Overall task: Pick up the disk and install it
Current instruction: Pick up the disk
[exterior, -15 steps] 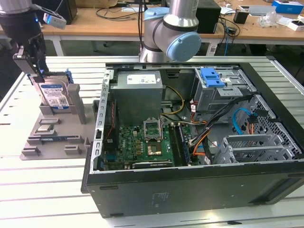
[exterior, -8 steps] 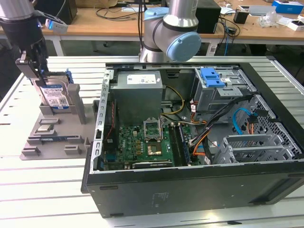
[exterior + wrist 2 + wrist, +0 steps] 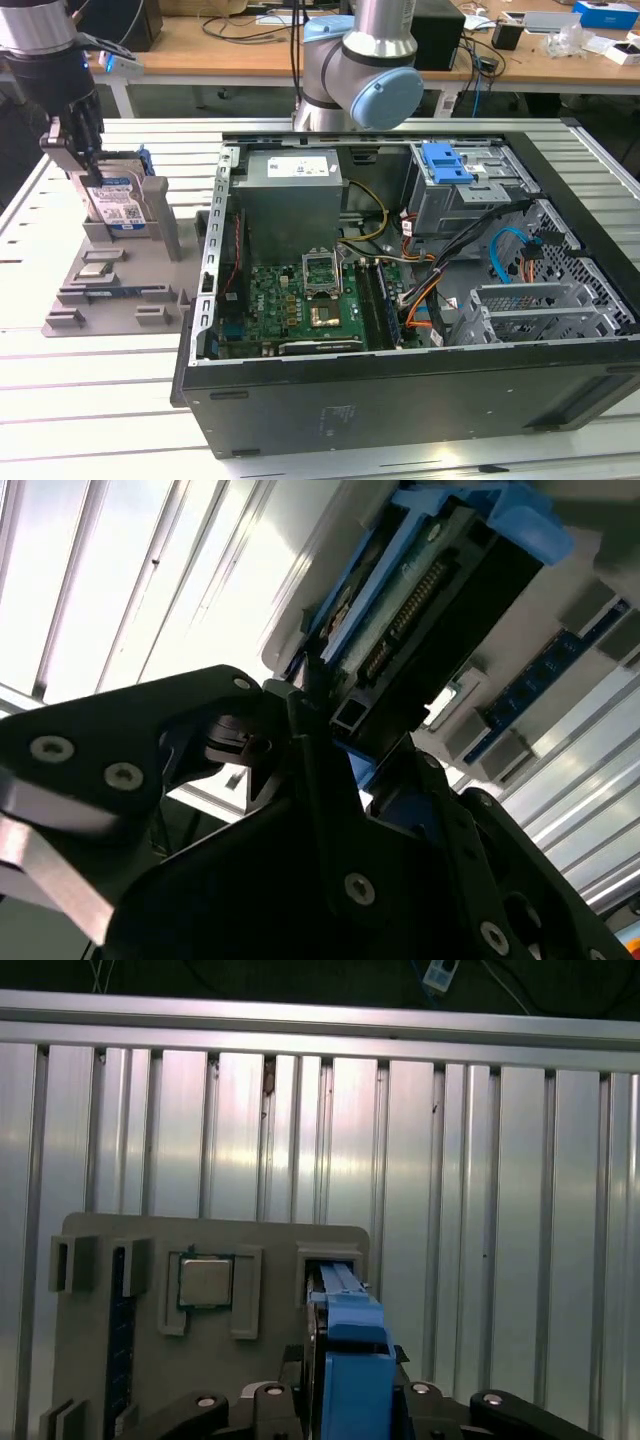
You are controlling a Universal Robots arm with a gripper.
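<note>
The disk (image 3: 120, 208) carries a white-and-blue barcoded label, its print too small to read. It is a flat silver drive in a blue plastic bracket and stands upright in a slot of the matte grey fixture (image 3: 110, 290) on the ribbed aluminium table (image 3: 60, 420), at the exterior view's left of the open computer case (image 3: 400, 400). The black gripper (image 3: 88, 170) straddles its upper edge, with its fingers (image 3: 305, 715) clamped against the disk.
</note>
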